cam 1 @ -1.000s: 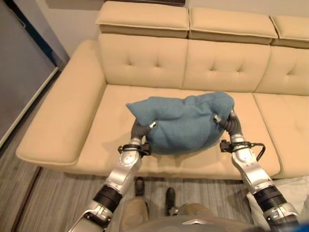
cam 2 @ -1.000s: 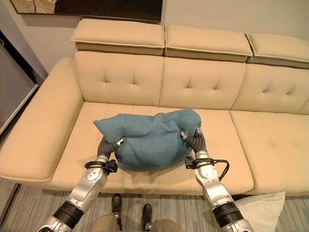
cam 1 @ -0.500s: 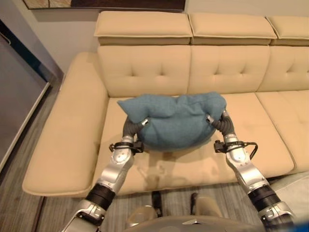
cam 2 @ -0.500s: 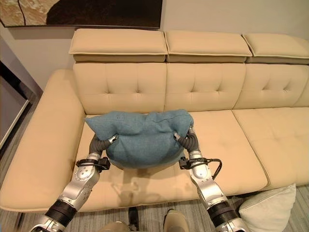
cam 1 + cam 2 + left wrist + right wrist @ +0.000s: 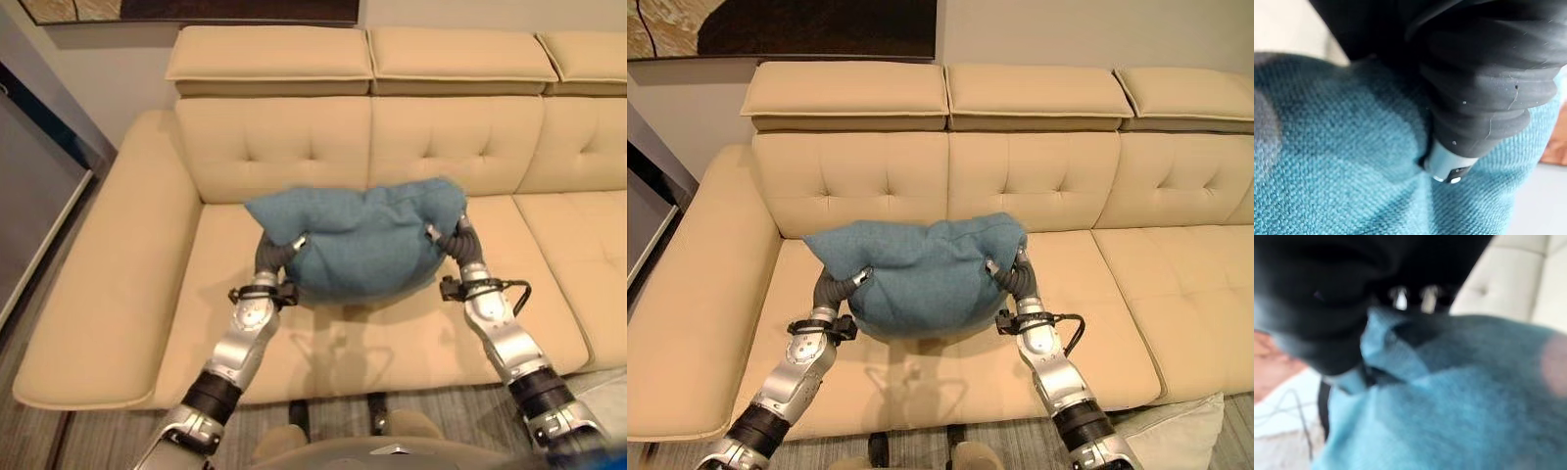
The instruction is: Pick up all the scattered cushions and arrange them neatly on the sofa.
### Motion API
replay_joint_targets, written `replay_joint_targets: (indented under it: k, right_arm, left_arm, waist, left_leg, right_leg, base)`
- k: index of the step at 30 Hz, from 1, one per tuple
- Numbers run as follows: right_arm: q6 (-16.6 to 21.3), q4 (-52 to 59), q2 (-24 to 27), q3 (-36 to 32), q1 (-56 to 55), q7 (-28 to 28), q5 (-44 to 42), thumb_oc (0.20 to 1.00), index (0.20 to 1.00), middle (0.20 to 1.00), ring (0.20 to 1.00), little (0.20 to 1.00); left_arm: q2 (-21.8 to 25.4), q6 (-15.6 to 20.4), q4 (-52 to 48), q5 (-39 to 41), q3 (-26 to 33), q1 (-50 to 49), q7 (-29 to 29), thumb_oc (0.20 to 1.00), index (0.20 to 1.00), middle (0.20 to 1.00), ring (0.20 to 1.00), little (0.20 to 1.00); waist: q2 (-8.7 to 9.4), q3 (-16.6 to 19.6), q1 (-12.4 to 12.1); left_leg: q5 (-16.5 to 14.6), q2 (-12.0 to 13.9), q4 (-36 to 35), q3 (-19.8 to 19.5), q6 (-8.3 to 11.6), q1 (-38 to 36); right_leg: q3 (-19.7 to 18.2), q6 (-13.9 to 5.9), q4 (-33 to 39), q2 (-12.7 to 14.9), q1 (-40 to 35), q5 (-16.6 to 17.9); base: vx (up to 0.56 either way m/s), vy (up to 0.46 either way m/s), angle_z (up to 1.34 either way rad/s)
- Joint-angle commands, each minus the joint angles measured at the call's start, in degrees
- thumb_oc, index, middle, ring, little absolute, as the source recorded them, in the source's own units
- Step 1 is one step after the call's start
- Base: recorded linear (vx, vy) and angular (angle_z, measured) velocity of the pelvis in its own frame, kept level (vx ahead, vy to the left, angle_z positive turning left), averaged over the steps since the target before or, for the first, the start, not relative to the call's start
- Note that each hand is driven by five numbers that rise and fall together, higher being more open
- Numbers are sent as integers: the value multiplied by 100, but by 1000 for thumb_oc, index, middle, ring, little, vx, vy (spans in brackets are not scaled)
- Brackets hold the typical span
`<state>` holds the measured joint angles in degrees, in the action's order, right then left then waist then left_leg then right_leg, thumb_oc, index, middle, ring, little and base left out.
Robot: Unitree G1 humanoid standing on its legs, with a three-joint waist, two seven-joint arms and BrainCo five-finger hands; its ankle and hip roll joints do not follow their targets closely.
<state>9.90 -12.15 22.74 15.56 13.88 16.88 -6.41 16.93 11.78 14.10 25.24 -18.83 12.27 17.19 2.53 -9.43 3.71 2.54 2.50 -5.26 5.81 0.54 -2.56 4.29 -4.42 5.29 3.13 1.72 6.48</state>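
Above the sofa (image 5: 715, 323) seat, each hand, left hand (image 5: 286, 250) and right hand (image 5: 443, 235), grips an end of the soft, light, saggy blue cushion (image 5: 358, 245).

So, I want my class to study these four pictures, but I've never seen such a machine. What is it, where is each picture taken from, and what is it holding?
It is a humanoid robot with two silver-grey arms. Two pictures come from a stereo camera on its head, looking down at a beige sofa. The other two come from cameras on its wrists, very close to each hand.

Between its left hand and right hand it carries one teal cushion, held above the sofa's seat, which shows a shadow under it. Both hands press into the cushion's sides and grip the fabric between their fingers. The wrist views show the same teal cloth against the dark ribbed wrist covers.

A white cushion lies on the floor at the robot's right.
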Motion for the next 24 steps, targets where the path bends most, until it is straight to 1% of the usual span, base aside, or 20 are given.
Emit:
replay_joint_targets:
  k: [1, 3, 7, 8, 9, 11, 12, 14, 15, 18, 21, 24]
  right_arm:
    - [462, 520, -221, 296, 1112, 77, 252, 200, 200, 200, 200, 200]
    - [455, 425, -214, 450, 1615, 196, 227, 200, 200, 200, 200, 200]
    - [381, 3, -120, 726, 2583, 415, 173, 200, 200, 200, 200, 200]
    - [352, -239, -46, 871, 3092, 531, 173, 200, 200, 200, 200, 200]
    - [357, -252, -46, 873, 3113, 532, 170, 200, 200, 200, 200, 200]
    - [340, -640, 22, 1036, 3849, 674, 140, 200, 200, 200, 200, 200]
    - [341, -642, 22, 1036, 3851, 674, 139, 200, 200, 200, 200, 200]
    - [336, -918, 49, 1168, 4292, 735, 143, 200, 200, 200, 200, 200]
    - [342, -931, 48, 1171, 4308, 736, 140, 200, 200, 200, 200, 200]
    - [347, -1220, 142, 1346, 4731, 790, 188, 200, 200, 200, 200, 200]
    - [342, -1471, 231, 1498, 5094, 816, 205, 200, 200, 200, 200, 200]
    - [388, -2004, 296, 1613, 5454, 877, 80, 200, 200, 200, 200, 200]
  left_arm:
    - [-122, 637, -484, -187, -212, 1272, 118, 200, 200, 200, 200, 200]
    - [-110, 690, -381, -141, -271, 1760, 327, 200, 200, 200, 200, 200]
    - [-96, 811, 8, 118, -382, 2652, 592, 200, 200, 200, 200, 200]
    - [-6, 851, 284, 149, -471, 3124, 708, 200, 200, 200, 200, 200]
    - [-5, 856, 297, 152, -469, 3144, 706, 200, 200, 200, 200, 200]
    - [59, 909, 794, 200, -552, 3831, 859, 200, 200, 200, 200, 200]
    - [59, 910, 796, 201, -552, 3833, 859, 200, 200, 200, 200, 200]
    - [144, 933, 1154, 195, -588, 4259, 946, 200, 200, 200, 200, 200]
    - [146, 937, 1164, 198, -586, 4272, 944, 200, 200, 200, 200, 200]
    - [287, 957, 1547, 165, -669, 4731, 995, 200, 200, 200, 200, 200]
    - [346, 977, 1826, 217, -733, 5127, 1040, 200, 200, 200, 200, 200]
    - [411, 960, 2137, 190, -842, 5514, 1021, 200, 200, 200, 200, 200]
  waist:
    - [100, 283, -82]
    - [78, 126, -90]
    - [49, -53, -96]
    - [51, -135, -105]
    - [51, -131, -102]
    - [53, -179, -94]
    - [52, -176, -93]
    - [71, -218, -95]
    - [70, -215, -92]
    - [79, -240, -85]
    - [69, -255, -69]
    - [26, -304, -88]
  left_leg:
    - [-347, -179, 185, -138, 119, 29]
    - [-297, -172, 233, -162, 130, 294]
    - [-219, -187, 392, -218, 136, 876]
    - [-198, -195, 520, -252, 132, 1171]
    - [-201, -196, 536, -252, 132, 1199]
    - [-176, -206, 737, -300, 135, 1669]
    - [-177, -206, 741, -301, 135, 1676]
    - [-144, -202, 783, -325, 150, 1889]
    - [-145, -202, 789, -326, 150, 1905]
    - [-87, -186, 777, -351, 173, 2100]
    - [-3, -179, 718, -361, 194, 2275]
    - [150, -173, 570, -401, 241, 2533]
  right_leg:
    - [78, -348, -322, 252, 74, -384]
    - [73, -329, -371, 254, 313, -360]
    - [21, -297, -513, 251, 876, -293]
    - [-26, -276, -622, 267, 1156, -259]
    - [-27, -276, -634, 268, 1183, -261]
    - [-94, -255, -829, 299, 1612, -223]
    - [-93, -255, -831, 300, 1619, -223]
    - [-125, -253, -868, 292, 1822, -187]
    - [-124, -253, -872, 292, 1836, -187]
    - [-128, -271, -859, 280, 2040, -131]
    - [-140, -286, -830, 279, 2221, -65]
    - [-136, -303, -684, 262, 2489, 58]
  base:
    - [-99, -38, 2]
    - [-144, -31, 2]
    - [-145, -23, 4]
    - [-107, -23, 2]
    - [-103, -15, 3]
    - [-52, -10, 1]
    - [-34, -12, 3]
    - [0, 0, 0]
    - [0, 0, 0]
    - [0, 0, 0]
    - [0, 0, 0]
    - [7, -47, -1]
